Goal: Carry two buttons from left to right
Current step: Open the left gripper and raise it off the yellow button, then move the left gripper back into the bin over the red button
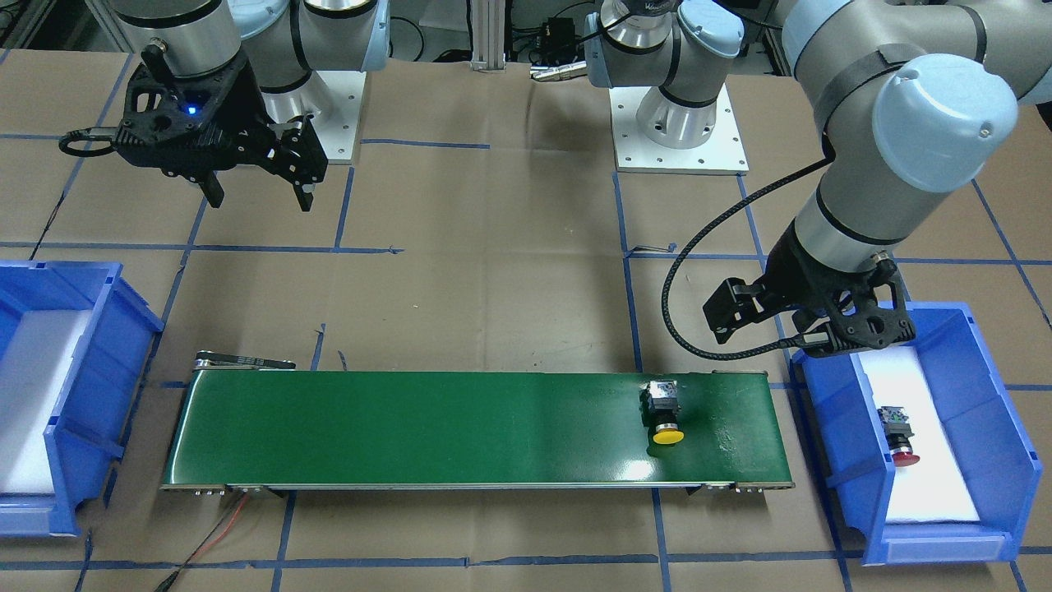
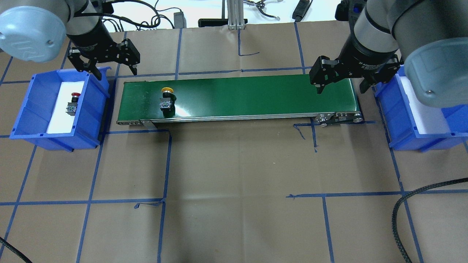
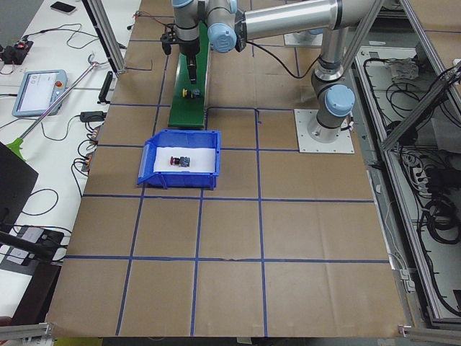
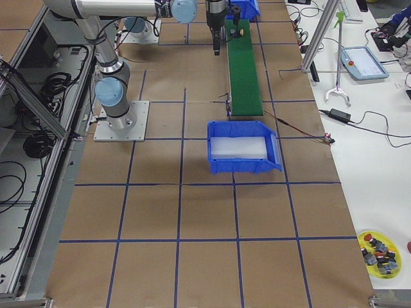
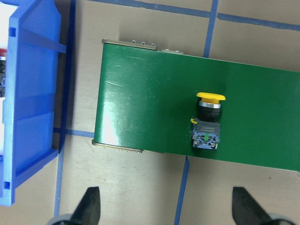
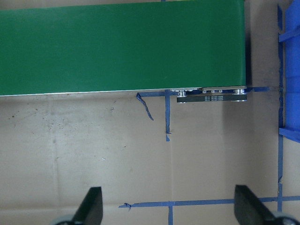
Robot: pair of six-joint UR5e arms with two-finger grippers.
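The yellow-capped button (image 2: pixel 167 98) lies on its side near the left end of the green conveyor belt (image 2: pixel 256 96); it also shows in the front view (image 1: pixel 664 411) and in the left wrist view (image 5: pixel 207 123). The red-capped button (image 2: pixel 72 103) lies on the white pad in the left blue bin (image 2: pixel 93 109), also seen from the front (image 1: pixel 897 436). My left gripper (image 2: pixel 116 73) is open and empty, hovering between that bin and the belt's left end. My right gripper (image 2: pixel 342 87) is open and empty above the table on my side of the belt's right end.
The right blue bin (image 2: pixel 402 120) with a white pad stands beyond the belt's right end and holds nothing I can see. The belt's drive rollers (image 6: pixel 211 96) stick out at its right end. Brown paper with blue tape lines covers the table (image 2: pixel 234 182).
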